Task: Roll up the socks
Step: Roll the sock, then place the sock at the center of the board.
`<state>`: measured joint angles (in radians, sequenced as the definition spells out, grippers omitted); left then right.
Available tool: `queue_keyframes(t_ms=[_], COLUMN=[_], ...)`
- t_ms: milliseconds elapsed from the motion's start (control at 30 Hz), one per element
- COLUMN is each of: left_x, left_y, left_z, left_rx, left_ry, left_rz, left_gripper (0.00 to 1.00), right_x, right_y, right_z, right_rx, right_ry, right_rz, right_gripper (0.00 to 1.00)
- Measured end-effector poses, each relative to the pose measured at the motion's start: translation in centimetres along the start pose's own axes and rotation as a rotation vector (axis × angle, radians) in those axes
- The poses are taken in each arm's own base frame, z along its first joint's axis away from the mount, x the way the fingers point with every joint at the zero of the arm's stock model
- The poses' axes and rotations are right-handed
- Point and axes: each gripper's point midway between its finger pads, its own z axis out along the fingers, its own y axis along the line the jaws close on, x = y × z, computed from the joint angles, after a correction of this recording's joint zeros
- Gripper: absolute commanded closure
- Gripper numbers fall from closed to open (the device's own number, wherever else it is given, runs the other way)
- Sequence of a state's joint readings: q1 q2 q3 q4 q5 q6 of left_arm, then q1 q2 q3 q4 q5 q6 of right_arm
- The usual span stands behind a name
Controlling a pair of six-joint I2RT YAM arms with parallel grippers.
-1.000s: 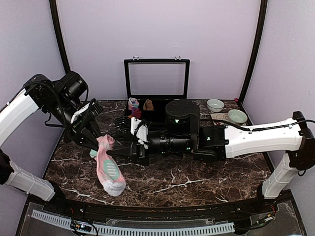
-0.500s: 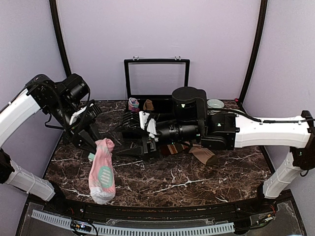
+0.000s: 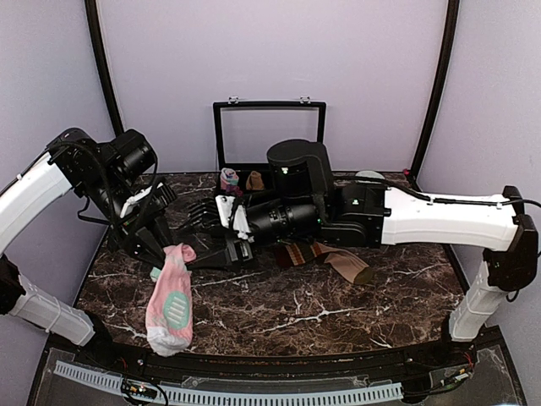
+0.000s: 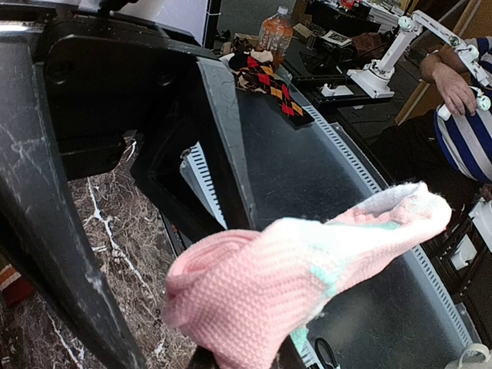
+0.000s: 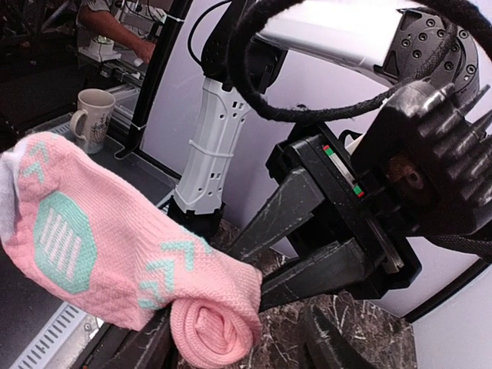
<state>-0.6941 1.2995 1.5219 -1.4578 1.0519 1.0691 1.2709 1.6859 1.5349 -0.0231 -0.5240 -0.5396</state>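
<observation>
Dark marble counter (image 3: 338,315), lilac walls (image 3: 380,76). Your left fingers (image 3: 156,239) pinch the rolled end of the pink sock (image 3: 172,296), whose foot droops toward the near edge. Your right fingers (image 5: 138,346) stand spread either side of that roll. The striped sock (image 3: 342,262) lies behind, half hidden under the right arm (image 3: 439,224).
</observation>
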Motion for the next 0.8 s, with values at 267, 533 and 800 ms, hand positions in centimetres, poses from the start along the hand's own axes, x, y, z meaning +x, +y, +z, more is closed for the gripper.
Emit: queue_keyframes(t_ms=[267, 533, 800], left_x=[0.4, 1.9, 5.5], left_y=[0.0, 0.7, 6.3], left_z=[0.0, 0.2, -2.6], left_rx=[-0.002, -0.026, -0.348], left_ry=[0.019, 0.097, 0.177], left_rz=[-0.013, -0.071, -0.060], left_gripper=[1.00, 0.60, 0.37], right_x=[0.2, 1.7, 13.1], right_y=[1.2, 1.7, 4.1], right_z=[0.5, 1.0, 0.3], right_rx=[-0.063, -0.049, 0.061], right_ry=[0.024, 0.032, 0.235], right_rz=[0.009, 0.103, 0.537], right_gripper=[0.93, 1.00, 1.00])
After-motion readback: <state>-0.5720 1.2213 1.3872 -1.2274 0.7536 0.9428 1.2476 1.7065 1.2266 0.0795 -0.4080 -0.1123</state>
